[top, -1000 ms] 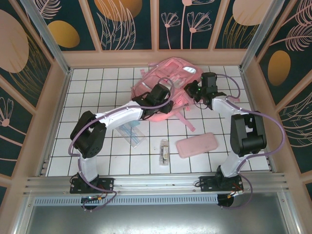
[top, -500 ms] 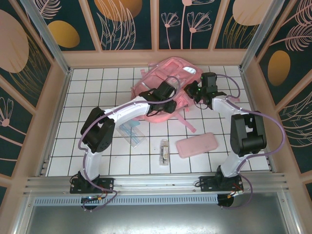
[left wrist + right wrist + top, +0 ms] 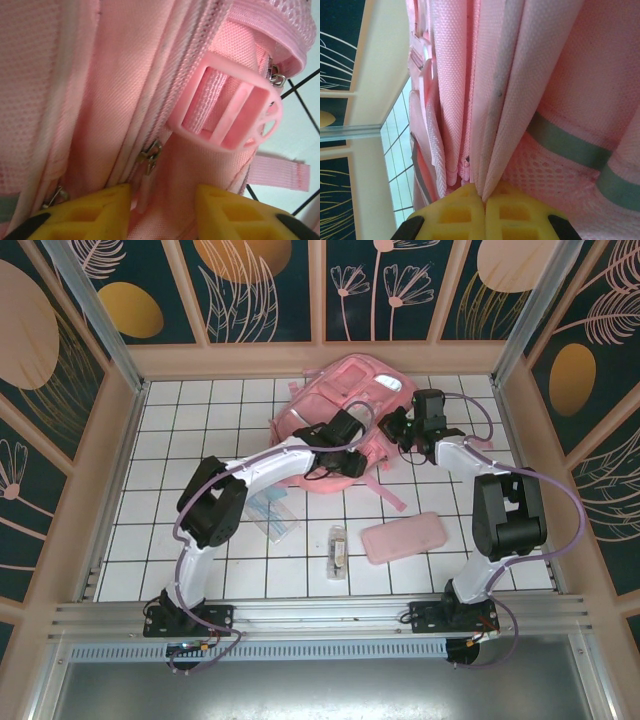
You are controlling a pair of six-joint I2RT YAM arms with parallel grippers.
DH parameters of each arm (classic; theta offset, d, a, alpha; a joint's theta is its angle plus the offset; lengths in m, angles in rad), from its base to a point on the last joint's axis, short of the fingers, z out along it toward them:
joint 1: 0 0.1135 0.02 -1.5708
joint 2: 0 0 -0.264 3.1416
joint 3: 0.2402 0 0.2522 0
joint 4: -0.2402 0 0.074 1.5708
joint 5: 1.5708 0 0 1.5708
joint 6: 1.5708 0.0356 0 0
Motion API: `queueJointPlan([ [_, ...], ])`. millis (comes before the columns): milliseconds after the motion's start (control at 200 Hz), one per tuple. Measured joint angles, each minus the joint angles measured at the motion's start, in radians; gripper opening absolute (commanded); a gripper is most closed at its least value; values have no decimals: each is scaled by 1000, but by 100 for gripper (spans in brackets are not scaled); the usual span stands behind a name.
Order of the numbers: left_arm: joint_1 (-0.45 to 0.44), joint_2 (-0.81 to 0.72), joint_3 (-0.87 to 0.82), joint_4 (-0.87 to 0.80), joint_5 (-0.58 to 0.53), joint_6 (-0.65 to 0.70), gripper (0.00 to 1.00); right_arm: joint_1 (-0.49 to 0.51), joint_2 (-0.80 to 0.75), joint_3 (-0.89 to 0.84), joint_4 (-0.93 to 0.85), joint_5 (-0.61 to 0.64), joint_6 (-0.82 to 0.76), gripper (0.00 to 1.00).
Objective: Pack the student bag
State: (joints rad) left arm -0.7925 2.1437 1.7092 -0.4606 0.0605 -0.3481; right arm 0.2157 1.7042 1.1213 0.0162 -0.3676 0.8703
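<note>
Our left fingers (image 3: pixel 120 210) stand released, apart against the student bag (image 3: pixel 345 405). A metal zipper pull (image 3: pixel 150 159) hangs just beyond the gap between them, and a pink strap buckle (image 3: pixel 227 112) sits farther out to the right. Our right fingers (image 3: pixel 484 215) are clenched on a fold of the bag's pink fabric, which rises from between their tips, with a grey strip (image 3: pixel 570 147) just to their right. The bag lies on the white tiled surface (image 3: pixel 200 430), touching both pairs of fingers.
</note>
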Motion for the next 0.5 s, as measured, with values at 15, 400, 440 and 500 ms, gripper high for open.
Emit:
queueJointPlan([
  [15,-2,6,7,-5,-3,-2,46,0,0,0,0,0,0,0],
  [400,-10,83,79,-37,-154,-10,3,-3,-2,0,-3,2,0,0],
  [440,-9,83,79,-37,-158,-8,0,-4,-4,0,-3,2,-1,0],
  [500,-8,83,79,-35,-158,2,0,-5,-11,0,-6,4,-5,0],
])
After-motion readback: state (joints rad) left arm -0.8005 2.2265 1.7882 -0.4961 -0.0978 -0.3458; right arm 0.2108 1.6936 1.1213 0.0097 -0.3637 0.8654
